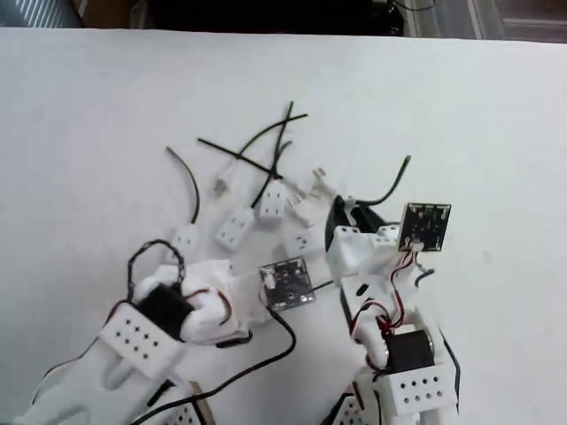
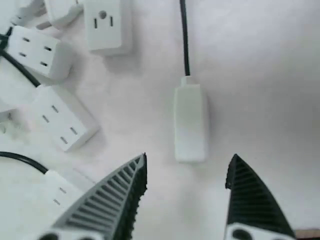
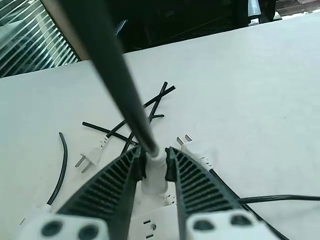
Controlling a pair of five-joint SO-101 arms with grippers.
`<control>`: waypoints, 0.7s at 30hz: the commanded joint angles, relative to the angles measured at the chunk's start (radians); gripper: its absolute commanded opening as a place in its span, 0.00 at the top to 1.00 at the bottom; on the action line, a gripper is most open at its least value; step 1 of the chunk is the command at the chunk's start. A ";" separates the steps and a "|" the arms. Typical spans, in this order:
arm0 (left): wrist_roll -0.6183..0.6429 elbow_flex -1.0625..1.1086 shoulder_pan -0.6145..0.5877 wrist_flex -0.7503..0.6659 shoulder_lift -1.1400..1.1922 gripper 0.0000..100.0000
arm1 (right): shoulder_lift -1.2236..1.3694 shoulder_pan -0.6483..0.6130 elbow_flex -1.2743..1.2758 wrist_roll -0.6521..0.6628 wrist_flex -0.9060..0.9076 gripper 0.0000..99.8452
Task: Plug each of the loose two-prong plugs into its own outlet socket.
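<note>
While right pincer (image 3: pixel 154 159) grips white two-prong plug on black cord (image 3: pixel 156 176) over white plastic outlet block (image 3: pixel 149 224), insertion likely in hand; next: align prongs, press down; left pincer (image 2: pixel 188 162) open.

**No Legible Markings on the Workbench**

No text, label, brand, number or sign can be read here. The faces of the white outlet sockets (image 2: pixel 102 25), the white plug (image 3: pixel 154 172) on its black cord and the small circuit boards (image 1: pixel 425 226) carry no print that can be made out.
</note>
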 commanded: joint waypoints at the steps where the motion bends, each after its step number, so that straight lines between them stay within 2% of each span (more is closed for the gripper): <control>1: 0.018 -0.035 0.038 -0.064 0.108 0.74 | -0.007 0.007 -0.008 -0.002 -0.019 0.98; 5: 0.048 -0.011 -0.015 -0.209 0.219 0.74 | -0.010 0.041 -0.008 -0.003 -0.027 0.98; 10: 0.080 -0.031 -0.171 -0.351 0.300 0.74 | -0.012 0.065 -0.009 -0.008 -0.027 0.98; 17: 0.080 -0.120 -0.340 -0.365 0.346 0.74 | -0.010 0.064 -0.009 -0.008 -0.027 0.98; 21: 0.063 -0.166 -0.369 -0.341 0.361 0.74 | -0.010 0.064 -0.009 -0.006 -0.027 0.98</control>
